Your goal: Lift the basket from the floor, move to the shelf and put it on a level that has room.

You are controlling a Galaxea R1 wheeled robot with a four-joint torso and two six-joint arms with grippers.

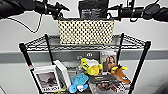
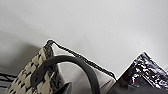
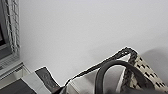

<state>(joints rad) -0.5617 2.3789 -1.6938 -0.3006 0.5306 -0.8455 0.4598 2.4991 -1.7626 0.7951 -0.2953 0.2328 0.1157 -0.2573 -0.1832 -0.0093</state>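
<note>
The cream woven basket (image 1: 86, 32) with its dark rim sits at the shelf's top level (image 1: 40, 43), between the black posts (image 1: 25, 55); I cannot tell whether its base rests on the wire grid. My left gripper (image 1: 60, 13) is at the basket's left end and my right gripper (image 1: 113, 12) at its right end. In the left wrist view a dark loop handle (image 2: 72, 60) stands up over the weave (image 2: 25, 77). The right wrist view shows the other handle (image 3: 112, 65) raised beside the weave (image 3: 147, 72). A dark shiny object (image 2: 145, 72) rises above the rim.
The tier below holds a yellow plush toy (image 1: 91, 67), a blue plush toy (image 1: 78, 81), an orange toy (image 1: 121, 73), framed pictures (image 1: 47, 80) and a portrait (image 1: 108, 61). A pale wall (image 1: 15, 32) stands close behind the rack.
</note>
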